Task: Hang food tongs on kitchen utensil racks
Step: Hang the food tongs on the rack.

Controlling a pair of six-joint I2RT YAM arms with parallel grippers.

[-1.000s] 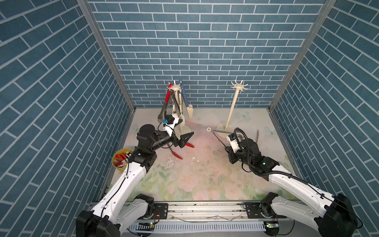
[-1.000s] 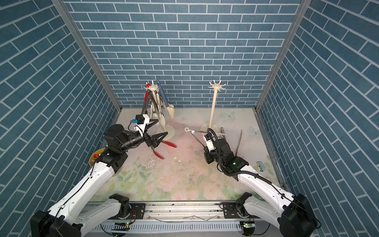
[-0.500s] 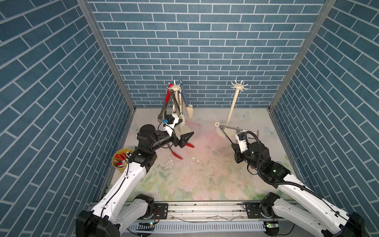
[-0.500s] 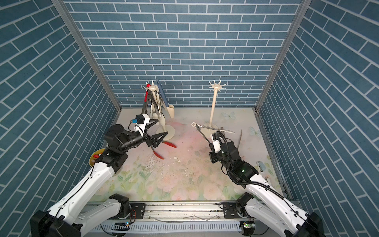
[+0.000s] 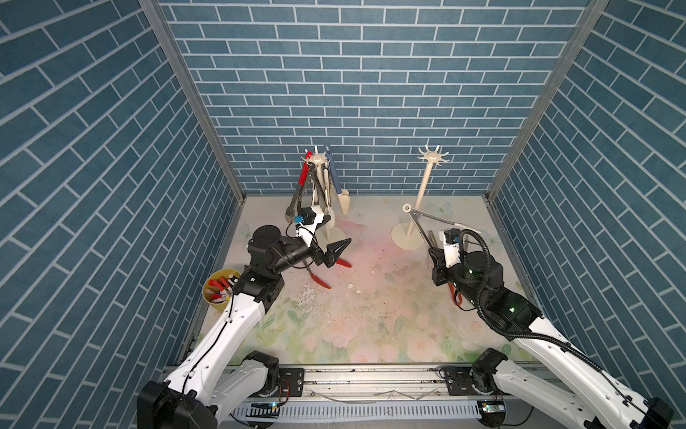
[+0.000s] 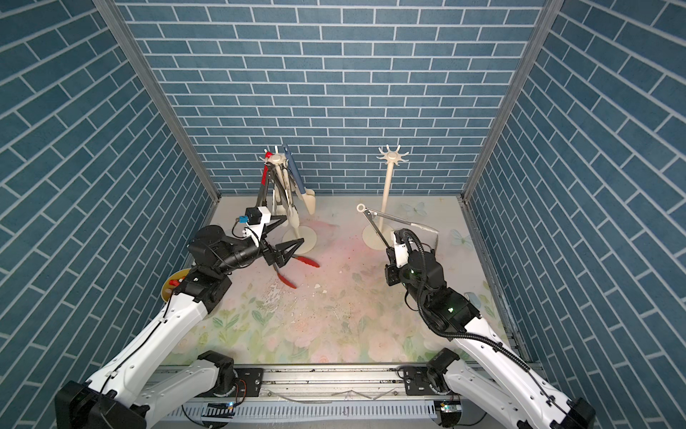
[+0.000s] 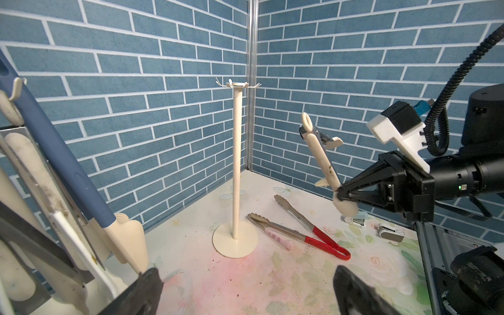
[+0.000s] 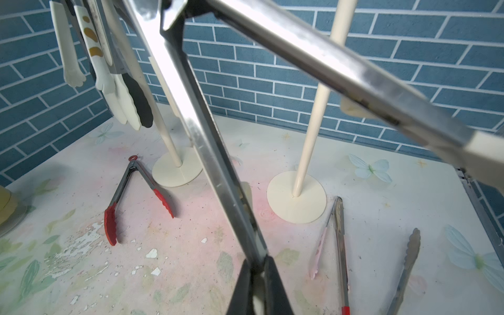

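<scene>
In both top views we see the left jaws spread wide and empty, hovering well above the red-tipped tongs [image 5: 322, 280] [image 6: 287, 279]. These lie splayed on the tabletop [image 5: 371, 315] near the foot of the left rack [image 5: 317, 159], which carries several hung tongs [image 5: 302, 182]. The same views show the right jaws closed on the cream-tipped tongs [image 5: 436, 218] [image 6: 397, 220]. These are lifted clear of the tabletop, ring end uppermost, beside the pole of the right rack [image 5: 423, 189] and well below its hooks.

The left wrist view gives us what the right arm mostly hides from above: the red-handled tongs [image 7: 324, 240] and the pink tongs [image 7: 275, 236], lying close together on the tabletop near the right rack's base. It also shows the grip plainly. The right jaws pinch one arm of the cream-tipped tongs [image 7: 321, 155] just above its spoon-shaped tip, and the other arm sticks out free. The red-tipped tongs fall outside this view.

The right wrist view shows the held metal arm [image 8: 207, 152] running down into the shut right jaws. Beyond it, the red-tipped tongs [image 8: 110, 223] lie by the left rack's base, well apart from the right jaws.
</scene>
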